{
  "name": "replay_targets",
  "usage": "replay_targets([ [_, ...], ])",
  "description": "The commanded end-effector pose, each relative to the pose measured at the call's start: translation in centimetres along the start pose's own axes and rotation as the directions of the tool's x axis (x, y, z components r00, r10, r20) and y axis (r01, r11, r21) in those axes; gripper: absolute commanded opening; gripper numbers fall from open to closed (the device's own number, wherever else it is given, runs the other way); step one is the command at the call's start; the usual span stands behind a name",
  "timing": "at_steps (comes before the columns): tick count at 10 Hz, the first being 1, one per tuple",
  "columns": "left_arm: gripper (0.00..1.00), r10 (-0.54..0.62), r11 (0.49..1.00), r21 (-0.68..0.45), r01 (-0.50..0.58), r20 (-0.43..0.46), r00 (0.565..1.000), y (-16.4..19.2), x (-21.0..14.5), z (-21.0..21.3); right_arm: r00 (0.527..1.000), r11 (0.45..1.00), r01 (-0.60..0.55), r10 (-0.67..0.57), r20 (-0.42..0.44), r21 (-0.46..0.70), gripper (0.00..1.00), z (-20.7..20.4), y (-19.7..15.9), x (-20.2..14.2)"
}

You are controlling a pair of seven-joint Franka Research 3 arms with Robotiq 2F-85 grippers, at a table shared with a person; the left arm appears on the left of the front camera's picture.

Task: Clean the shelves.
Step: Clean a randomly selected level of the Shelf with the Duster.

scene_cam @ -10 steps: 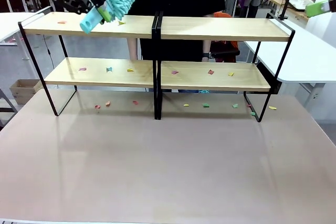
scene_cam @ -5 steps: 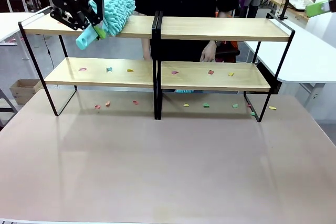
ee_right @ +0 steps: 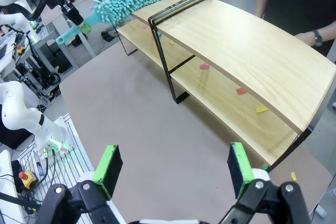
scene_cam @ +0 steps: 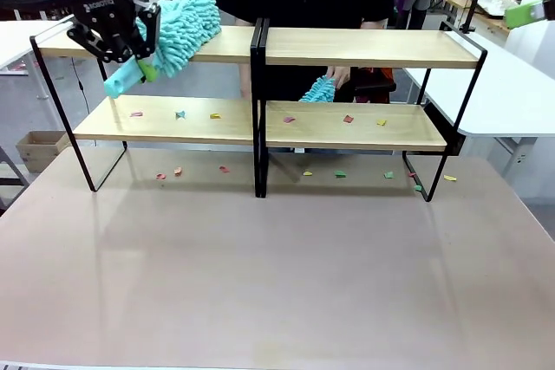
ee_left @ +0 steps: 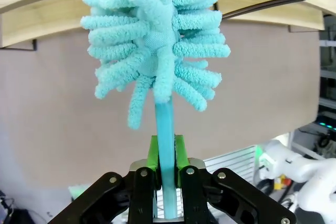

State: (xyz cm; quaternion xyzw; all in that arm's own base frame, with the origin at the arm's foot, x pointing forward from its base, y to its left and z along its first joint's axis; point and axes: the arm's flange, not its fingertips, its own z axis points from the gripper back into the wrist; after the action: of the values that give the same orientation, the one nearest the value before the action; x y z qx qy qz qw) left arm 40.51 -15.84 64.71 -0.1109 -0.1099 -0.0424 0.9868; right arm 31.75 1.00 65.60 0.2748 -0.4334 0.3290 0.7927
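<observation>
The shelves (scene_cam: 373, 48) stand side by side across the far half of the table (scene_cam: 277, 275), long axis running left to right, black tube frames meeting in the middle. Pale wood boards, two tiers each.

The left gripper (scene_cam: 143, 48) is clamped tight on the smooth turquoise handle of a duster (scene_cam: 184, 19). The handle tip hangs low off the front edge. The shaggy, noodle-like head slants up and right over the left rack's top board, toward the centre posts.

In the left wrist view the head's tip is cut off at the top edge.

The right gripper (ee_right: 174, 163) hangs back, green pads spread wide with nothing between them.

A person's hand (scene_cam: 342, 78) holds a second duster (scene_cam: 318, 90) at the right rack's lower board, mostly hidden behind the frame.

Small coloured scraps (scene_cam: 349, 119) dot the lower boards and the tabletop beneath.
</observation>
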Motion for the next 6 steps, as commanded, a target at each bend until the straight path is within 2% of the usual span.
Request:
replay_targets([
  [1, 0.13, 0.011, 0.998, 0.054, -0.011, 0.002, 1.0, 1.0, 0.4, 0.8, 1.0, 1.0, -0.001, 0.001, 0.007, 0.004, 1.0, 0.0, 0.0, 0.1],
  [4, 0.13, 0.06, 0.988, 0.139, -0.062, 0.016, 0.998, 4.3, 1.1, 1.9, 1.0, 1.0, -0.001, 0.001, 0.007, 0.004, 1.0, 0.0, 0.0, 0.1],
  [6, 0.13, 0.039, 0.977, 0.207, -0.041, 0.014, 0.999, 7.4, 1.1, 1.6, 1.0, 1.0, -0.001, 0.001, 0.007, 0.004, 1.0, 0.0, 0.0, 0.1],
])
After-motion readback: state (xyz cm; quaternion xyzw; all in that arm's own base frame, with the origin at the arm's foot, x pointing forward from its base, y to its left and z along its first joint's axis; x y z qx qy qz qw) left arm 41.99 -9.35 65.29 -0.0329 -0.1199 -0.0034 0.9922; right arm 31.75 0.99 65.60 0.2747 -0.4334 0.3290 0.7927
